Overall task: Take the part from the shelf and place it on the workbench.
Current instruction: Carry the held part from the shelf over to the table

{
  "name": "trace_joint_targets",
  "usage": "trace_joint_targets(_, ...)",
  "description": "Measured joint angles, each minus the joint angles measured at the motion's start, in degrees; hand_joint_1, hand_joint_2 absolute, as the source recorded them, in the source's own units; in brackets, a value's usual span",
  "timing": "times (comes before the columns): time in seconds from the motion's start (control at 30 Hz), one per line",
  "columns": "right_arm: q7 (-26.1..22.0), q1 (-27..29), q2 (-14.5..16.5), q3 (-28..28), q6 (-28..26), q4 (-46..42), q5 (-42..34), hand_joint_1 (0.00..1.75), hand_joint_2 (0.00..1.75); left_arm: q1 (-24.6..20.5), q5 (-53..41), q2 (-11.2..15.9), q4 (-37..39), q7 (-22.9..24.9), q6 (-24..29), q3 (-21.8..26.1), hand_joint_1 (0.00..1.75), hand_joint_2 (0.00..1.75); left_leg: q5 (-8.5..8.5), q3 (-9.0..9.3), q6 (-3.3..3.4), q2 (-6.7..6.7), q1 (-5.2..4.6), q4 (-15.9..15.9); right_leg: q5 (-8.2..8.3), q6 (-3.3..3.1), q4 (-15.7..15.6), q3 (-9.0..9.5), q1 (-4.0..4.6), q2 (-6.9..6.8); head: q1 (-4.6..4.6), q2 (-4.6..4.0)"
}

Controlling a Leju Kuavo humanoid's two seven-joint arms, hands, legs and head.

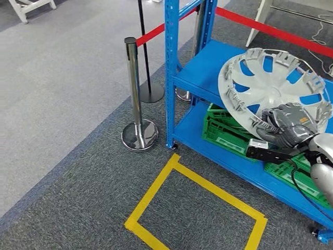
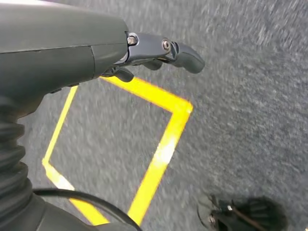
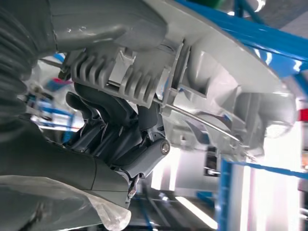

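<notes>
At the far left of the action, the robot's left hand (image 2: 160,53) hangs over grey carpet and a square of yellow floor tape (image 1: 196,205), its fingers loosely curled and holding nothing. Right of centre in the head view rises the blue shelf (image 1: 204,67), green crates (image 1: 226,130) stacked on its lower level. At the right of the frame the silver wheel cover (image 1: 271,83) tilts above the shelf's upper level, its near rim gripped by the right hand (image 1: 289,125), fingers (image 3: 109,110) curled under the ribbed back. The part looks light, thin and hard; its spokes and clips may flex or snap, so the sturdy outer rim seems the safest hold.
</notes>
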Motion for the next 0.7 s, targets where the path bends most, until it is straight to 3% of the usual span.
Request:
trace_joint_targets(0.03, 0.04, -0.05, -0.16, 0.20, 0.05, 0.01, -0.04, 1.75, 1.75, -0.07, 0.03, -0.09, 0.00, 0.00, -0.01, -0.02, 0.00, 1.75, -0.02, 0.01, -0.01, -0.80, 0.03, 0.05, -0.77, 0.22, 3.22, -1.96, -0.02, 0.40, 0.03, 0.00)
trace_joint_targets(0.07, 0.07, -0.09, -0.22, 0.37, 0.07, 0.01, -0.06, 1.75, 1.75, -0.10, 0.03, -0.19, 0.00, 0.01, -0.02, -0.04, 0.00, 1.75, -0.07, 0.04, -0.06, -1.60, 0.08, 0.14, -0.54, 0.43, 4.82, -3.28, -0.06, 0.50, 0.02, 0.00)
trace_joint_targets(0.1, 0.09, -0.16, -0.27, 0.50, 0.08, 0.01, -0.08, 1.75, 1.75, -0.09, 0.04, -0.26, 0.00, 0.01, -0.02, -0.05, 0.00, 1.75, -0.17, 0.07, -0.18, -2.40, 0.17, 0.31, 0.85, 0.62, 4.22, -3.58, -0.13, 0.53, 0.01, 0.00)
trace_joint_targets(0.13, 0.12, -0.27, -0.35, 0.63, 0.07, 0.01, -0.09, 1.75, 1.75, -0.09, 0.06, -0.32, 0.00, 0.01, -0.02, -0.05, 0.00, 1.75, -0.35, 0.10, -0.38, -3.22, 0.33, 0.60, 3.15, 0.82, 1.54, -2.80, -0.29, 0.71, 0.02, 0.00)
trace_joint_targets(0.2, 0.26, -0.52, -0.58, 0.93, 0.06, 0.04, -0.13, 1.75, 1.75, -0.10, 0.11, -0.30, 0.01, 0.00, -0.01, -0.07, 0.00, 1.75, -0.95, -0.15, -1.04, -4.76, 0.56, 1.62, 6.61, 1.19, -5.44, 0.13, -0.82, 2.67, 0.07, 0.00)
trace_joint_targets(0.27, 0.42, -0.64, -0.88, 1.32, 0.05, 0.09, -0.19, 1.75, 1.75, -0.08, 0.17, -0.21, 0.02, 0.00, 0.02, -0.08, 0.00, 1.75, -1.23, -0.82, -1.67, -6.15, 0.63, 2.50, 7.00, 0.82, -8.61, 1.87, -1.10, 4.39, 0.14, 0.00)
trace_joint_targets(0.33, 0.49, -0.68, -1.03, 1.61, 0.05, 0.11, -0.21, 1.75, 1.75, 0.13, 0.22, -0.14, 0.03, 0.00, 0.03, -0.08, 0.00, 1.75, -1.06, -1.36, -2.10, -7.40, 0.69, 2.67, 6.81, -0.01, -8.73, 2.15, -1.09, 3.75, 0.11, 0.00)
trace_joint_targets(0.37, 0.50, -0.72, -1.04, 1.72, 0.05, 0.12, -0.21, 1.75, 1.75, 0.28, 0.25, -0.15, 0.04, 0.00, 0.03, -0.08, 0.00, 1.75, -1.16, -1.51, -2.39, -7.07, 0.62, 2.82, 6.83, -0.33, -8.81, 2.25, -1.13, 3.11, 0.06, 0.00)
trace_joint_targets(0.43, 0.50, -0.76, -1.05, 1.87, 0.04, 0.11, -0.21, 1.75, 1.75, 0.34, 0.28, -0.14, 0.07, 0.00, 0.03, -0.10, 0.00, 1.75, -2.72, -2.82, -3.16, -4.23, 0.51, 5.33, 6.80, -1.02, -8.99, 2.54, -1.26, 1.69, -0.26, 0.00)
trace_joint_targets(0.5, 0.57, -0.77, -1.10, 1.95, 0.04, 0.13, -0.20, 1.75, 1.75, 0.14, 0.37, -0.16, 0.08, 0.00, 0.04, -0.13, 0.00, 1.75, -5.86, -6.06, -3.90, -0.96, 0.76, 11.95, 6.57, -1.52, -9.04, 2.74, -1.13, 0.18, -0.55, 0.00)
trace_joint_targets(0.57, 0.62, -0.78, -1.13, 2.14, 0.05, 0.14, -0.19, 1.75, 1.75, 0.06, 0.48, -0.20, 0.07, 0.00, 0.03, -0.15, 0.00, 1.75, -7.59, -9.06, -4.19, -0.17, 1.17, 17.89, 6.29, -1.66, -9.04, 2.98, -1.04, -1.31, -0.55, 0.00)
trace_joint_targets(0.6, 0.60, -0.78, -1.13, 2.26, 0.05, 0.14, -0.19, 1.75, 1.75, 0.10, 0.52, -0.21, 0.07, 0.00, 0.03, -0.18, 0.00, 1.75, -6.94, -9.29, -4.15, -0.09, 1.28, 18.25, 6.11, -1.65, -9.03, 3.21, -0.99, -2.03, -0.57, 0.00)
trace_joint_targets(0.63, 0.59, -0.79, -1.13, 2.36, 0.05, 0.14, -0.19, 1.75, 1.75, 0.14, 0.52, -0.22, 0.08, 0.00, 0.03, -0.21, 0.00, 1.75, -5.32, -8.49, -3.96, 0.06, 1.30, 16.46, 5.90, -1.60, -9.04, 3.51, -0.93, -2.71, -0.57, 0.00)
trace_joint_targets(0.7, 0.59, -0.81, -1.13, 2.42, 0.04, 0.14, -0.20, 1.75, 1.75, 0.17, 0.53, -0.15, 0.09, 0.00, 0.03, -0.34, 0.00, 1.75, -1.40, -4.94, -2.95, 1.89, 0.81, 9.13, 5.36, -1.37, -9.13, 4.29, -0.73, -4.05, -0.54, 0.00)
